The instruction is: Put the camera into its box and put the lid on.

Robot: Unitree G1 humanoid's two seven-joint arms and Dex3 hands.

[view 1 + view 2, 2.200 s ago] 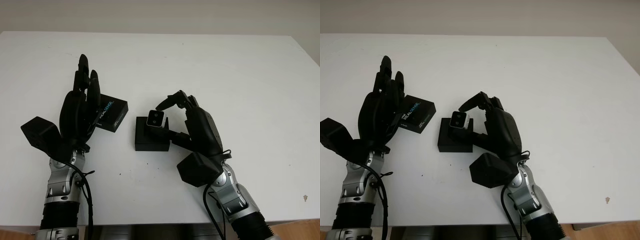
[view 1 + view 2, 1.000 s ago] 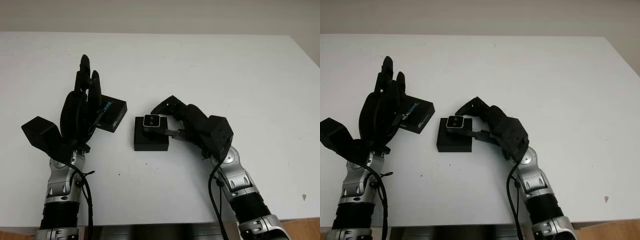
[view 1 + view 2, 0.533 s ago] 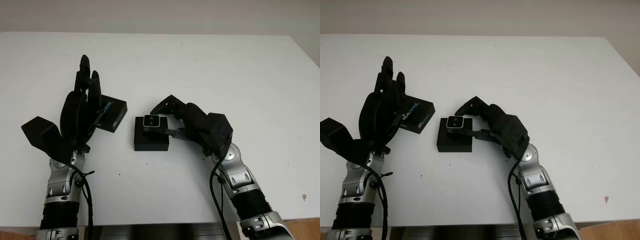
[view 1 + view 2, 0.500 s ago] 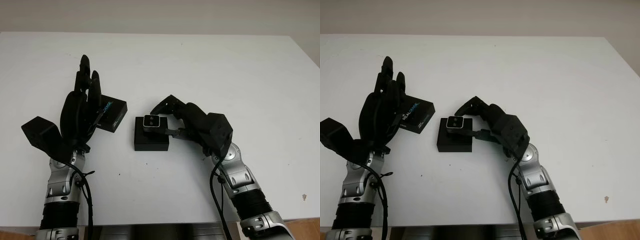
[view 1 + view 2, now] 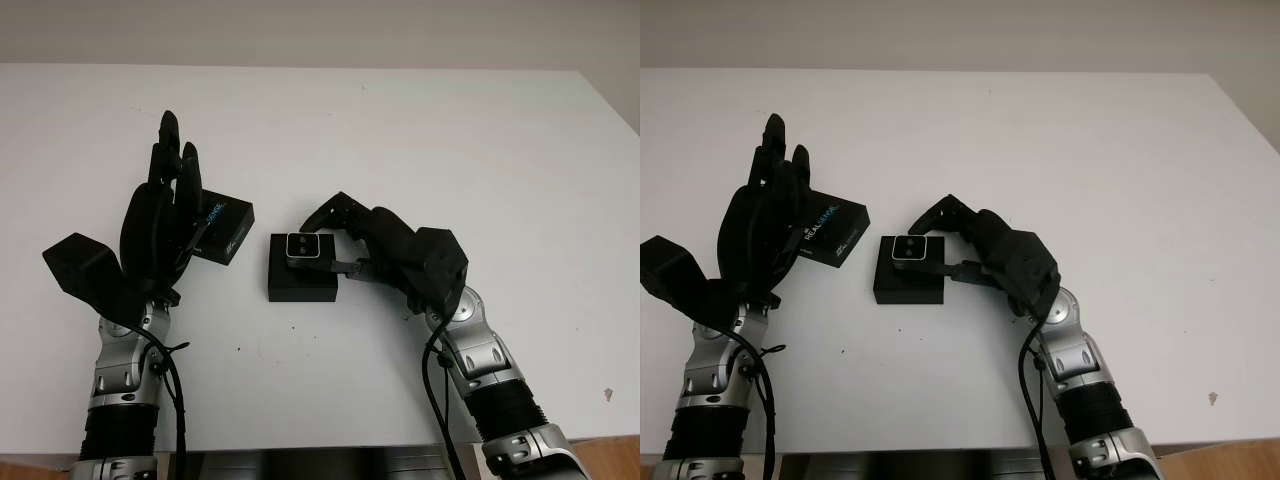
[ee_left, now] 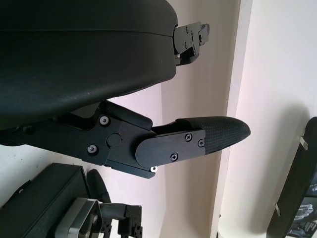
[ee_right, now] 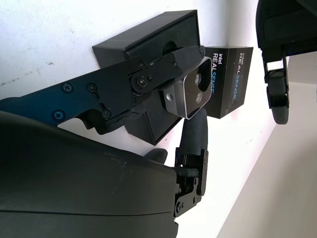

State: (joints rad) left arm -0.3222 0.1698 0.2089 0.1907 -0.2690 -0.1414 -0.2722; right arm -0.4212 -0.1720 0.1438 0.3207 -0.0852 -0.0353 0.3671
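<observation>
On the white worktop (image 5: 400, 130) the right hand (image 5: 395, 255) pinches the small silver, glass-fronted camera (image 5: 301, 246) by its sides over the open black box (image 5: 302, 279), apparently not yet seated. It looks stiff, light and smooth-cased, so the side grip clear of the lenses suits. The printed black lid (image 5: 224, 229) lies just left of the box beside the open, empty left hand (image 5: 160, 225), nothing blocking.

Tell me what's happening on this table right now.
The right hand grips the small silver camera and holds it at the open black box in the middle of the white table; whether it is seated yet is unclear. The left hand is open, raised beside the RealSense-printed lid, which lies on the table left of the box. The lid is not yet on.
</observation>
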